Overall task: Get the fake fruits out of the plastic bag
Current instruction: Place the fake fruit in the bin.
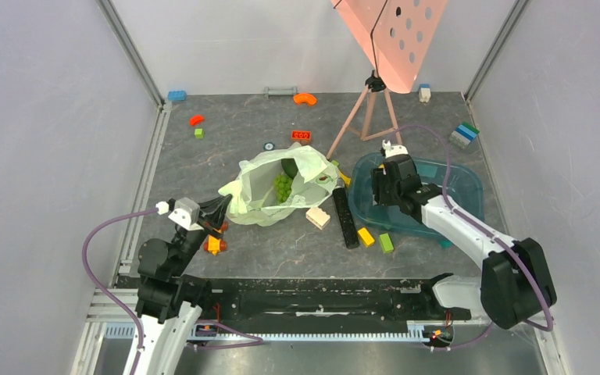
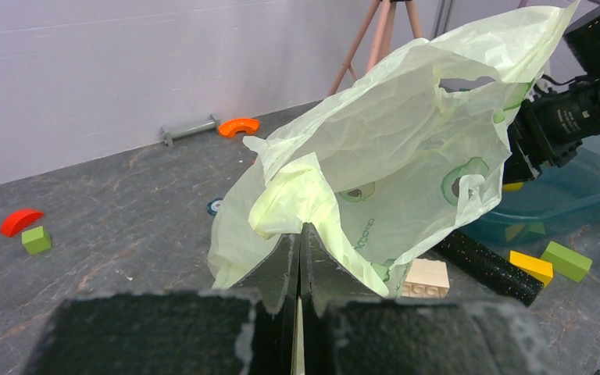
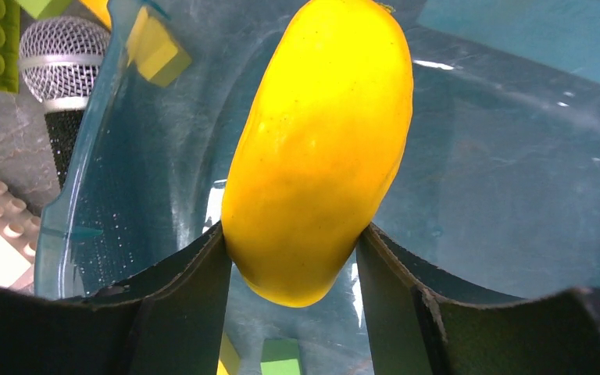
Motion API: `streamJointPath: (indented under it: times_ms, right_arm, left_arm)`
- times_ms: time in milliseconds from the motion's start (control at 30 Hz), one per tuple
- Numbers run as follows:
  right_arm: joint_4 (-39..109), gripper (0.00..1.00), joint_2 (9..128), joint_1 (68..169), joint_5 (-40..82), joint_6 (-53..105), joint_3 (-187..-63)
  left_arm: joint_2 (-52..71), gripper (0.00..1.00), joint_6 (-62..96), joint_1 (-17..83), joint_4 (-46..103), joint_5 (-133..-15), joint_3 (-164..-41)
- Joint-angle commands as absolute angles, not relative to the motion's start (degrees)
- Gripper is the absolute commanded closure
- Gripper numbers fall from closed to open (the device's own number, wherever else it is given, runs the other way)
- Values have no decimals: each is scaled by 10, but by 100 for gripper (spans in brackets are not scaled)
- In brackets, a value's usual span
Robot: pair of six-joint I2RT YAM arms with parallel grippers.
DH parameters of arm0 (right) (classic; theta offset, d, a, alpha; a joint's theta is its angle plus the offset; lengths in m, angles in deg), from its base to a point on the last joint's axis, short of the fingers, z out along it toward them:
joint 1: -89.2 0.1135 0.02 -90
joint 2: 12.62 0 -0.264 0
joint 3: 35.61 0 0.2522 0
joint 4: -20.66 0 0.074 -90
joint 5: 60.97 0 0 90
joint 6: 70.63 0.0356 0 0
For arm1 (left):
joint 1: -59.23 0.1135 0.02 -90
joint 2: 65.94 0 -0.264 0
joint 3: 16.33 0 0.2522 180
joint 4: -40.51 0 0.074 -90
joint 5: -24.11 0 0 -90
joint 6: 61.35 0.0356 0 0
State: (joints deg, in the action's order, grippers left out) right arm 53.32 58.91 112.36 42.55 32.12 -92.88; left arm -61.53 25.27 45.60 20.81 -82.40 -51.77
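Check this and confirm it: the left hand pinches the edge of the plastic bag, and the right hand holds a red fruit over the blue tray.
One thing is wrong: the fruit is yellow, not red. The right wrist view shows the right hand closed on a smooth yellow fruit over the blue tray. The left hand does pinch the edge of the plastic bag.

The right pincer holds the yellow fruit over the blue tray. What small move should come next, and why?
Probably open the right pincer to drop the yellow fruit: it hangs above the tray, outside the plastic bag, whose edge the left pincer pinches.
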Motion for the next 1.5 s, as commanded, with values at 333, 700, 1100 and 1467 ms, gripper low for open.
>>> streamJointPath:
  times_ms: [333, 700, 1100, 1467]
  right_arm:
    - [466, 48, 661, 1118, 344, 313, -918]
    - [457, 20, 664, 1118, 334, 312, -904]
    - [479, 12, 599, 1118, 320, 309, -898]
    - [510, 12, 447, 1118, 339, 291, -892]
  left_arm:
    - [-619, 98, 267, 453, 210, -814, -515]
    - [-619, 98, 267, 453, 210, -813, -514]
    - [-615, 98, 267, 453, 210, -814, -514]
    - [-615, 98, 268, 452, 213, -814, -513]
